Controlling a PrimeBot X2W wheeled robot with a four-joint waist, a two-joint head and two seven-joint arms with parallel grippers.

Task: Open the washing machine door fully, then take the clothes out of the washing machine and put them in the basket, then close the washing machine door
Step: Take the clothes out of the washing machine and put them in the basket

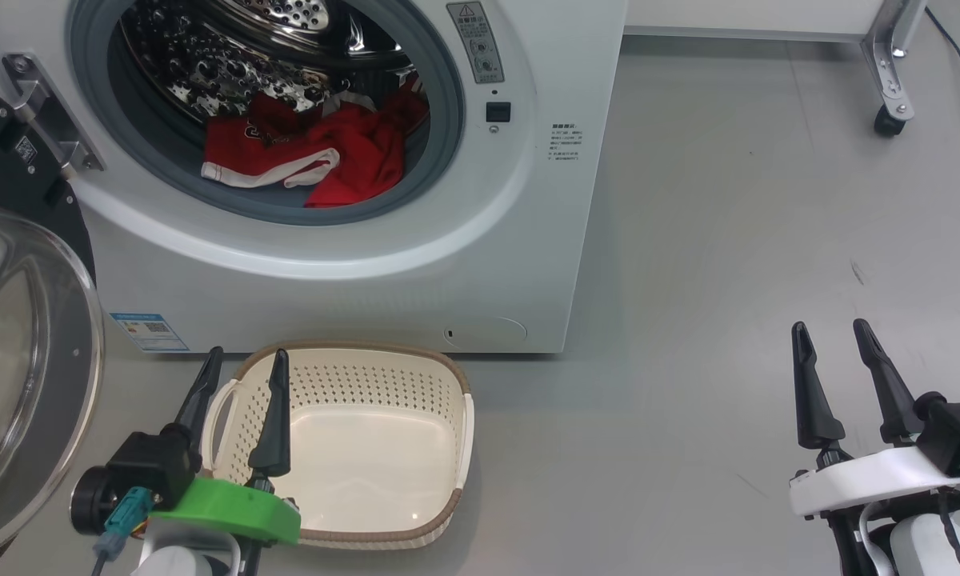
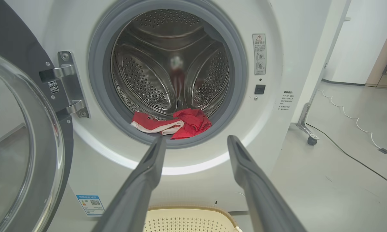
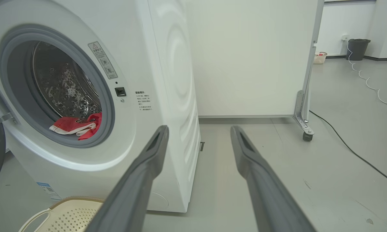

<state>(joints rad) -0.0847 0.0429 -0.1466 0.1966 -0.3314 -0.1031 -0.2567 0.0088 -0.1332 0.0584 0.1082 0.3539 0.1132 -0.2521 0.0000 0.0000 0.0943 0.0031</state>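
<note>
The left gripper hangs wide open and empty above the basket at the foot of the washing machine. The right gripper, equally spread and empty, hovers over the floor off the machine's right side. The clothes lie at the drum's mouth, with the washing machine door swung open on the machine's left.

Showing glossy perforated steel in the drum, soft matt cloth in the clothes, smooth cream plastic in the basket.

Bright, even light, soft shadows (edges bowed)
</note>
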